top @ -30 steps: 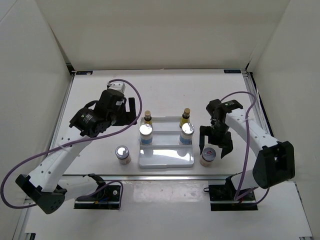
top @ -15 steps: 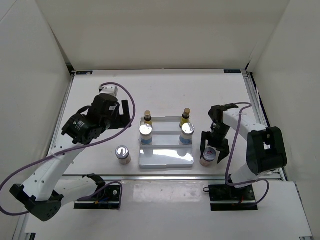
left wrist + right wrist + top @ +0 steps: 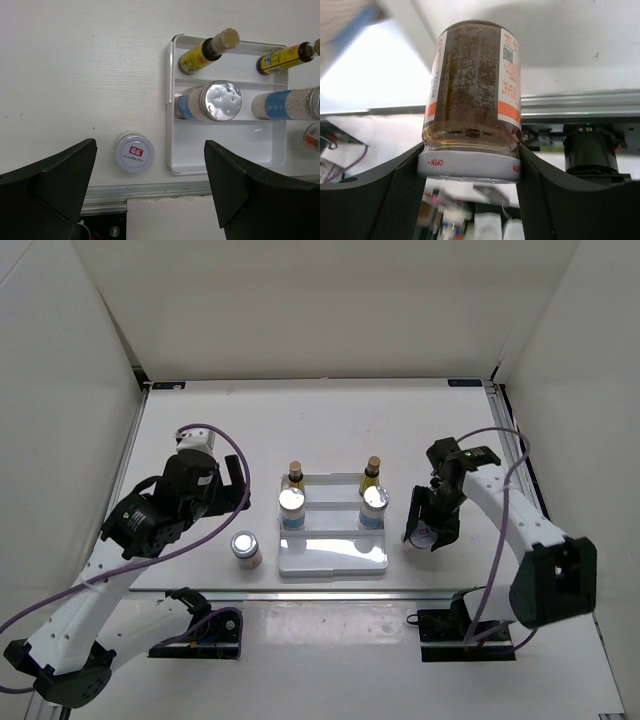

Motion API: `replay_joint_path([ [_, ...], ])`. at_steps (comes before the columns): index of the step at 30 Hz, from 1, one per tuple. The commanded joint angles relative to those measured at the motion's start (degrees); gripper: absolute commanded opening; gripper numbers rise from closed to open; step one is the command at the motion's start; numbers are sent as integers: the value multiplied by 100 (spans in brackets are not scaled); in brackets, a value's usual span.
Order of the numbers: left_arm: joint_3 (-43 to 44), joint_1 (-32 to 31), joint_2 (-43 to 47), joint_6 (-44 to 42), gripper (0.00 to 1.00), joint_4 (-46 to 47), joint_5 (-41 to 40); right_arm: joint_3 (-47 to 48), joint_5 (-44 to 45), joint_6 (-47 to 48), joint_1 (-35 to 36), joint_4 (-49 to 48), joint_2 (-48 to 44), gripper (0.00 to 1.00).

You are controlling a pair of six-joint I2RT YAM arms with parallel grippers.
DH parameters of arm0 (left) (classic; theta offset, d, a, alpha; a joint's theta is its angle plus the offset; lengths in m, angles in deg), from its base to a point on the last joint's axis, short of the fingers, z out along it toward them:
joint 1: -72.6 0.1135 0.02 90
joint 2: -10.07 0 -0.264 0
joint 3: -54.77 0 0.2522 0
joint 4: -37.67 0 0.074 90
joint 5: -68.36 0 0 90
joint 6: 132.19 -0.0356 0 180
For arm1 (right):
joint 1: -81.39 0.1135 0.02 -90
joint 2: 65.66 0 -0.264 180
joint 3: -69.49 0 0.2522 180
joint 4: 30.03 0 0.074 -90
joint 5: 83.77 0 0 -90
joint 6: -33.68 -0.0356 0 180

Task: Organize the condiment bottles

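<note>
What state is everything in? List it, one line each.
Right gripper: shut on a jar.
Left gripper: open, empty.
Other jar: upright on the table, lidded.
Tray: front step bare.
Amber bottles: upright on back step, capped.
Blue bottles: upright on middle step, capped.

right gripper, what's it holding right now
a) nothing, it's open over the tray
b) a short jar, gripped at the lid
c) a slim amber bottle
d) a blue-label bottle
b: in the right wrist view the right gripper is closed on the white lid of a short jar with brown contents, one finger pressed to each side of the lid.
</note>
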Motion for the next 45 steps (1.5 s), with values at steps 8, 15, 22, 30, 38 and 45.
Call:
replay_joint_path([
  [8, -688, 20, 208, -76, 99, 126, -430, -78, 607, -870, 1377, -517, -1910, 0],
  [15, -1417, 20, 841, -76, 99, 231, -773, -465, 1478, -1256, 3039, -895, -2149, 0],
  [22, -1690, 20, 1580, 29, 99, 292, -915, -343, 2138, -1555, 3963, -1290, -1595, 0],
  [30, -1823, 20, 1765, -76, 99, 407, -967, -343, 2138, -1555, 4279, -2091, -681, 0],
  [38, -1937, 20, 1765, -190, 99, 591, -862, -97, 2261, -1722, 4350, -2057, 189, 11],
  [45, -1937, 20, 1704, -243, 99, 645, -809, 456, 2515, -1784, 4402, -1591, 357, 75],
])
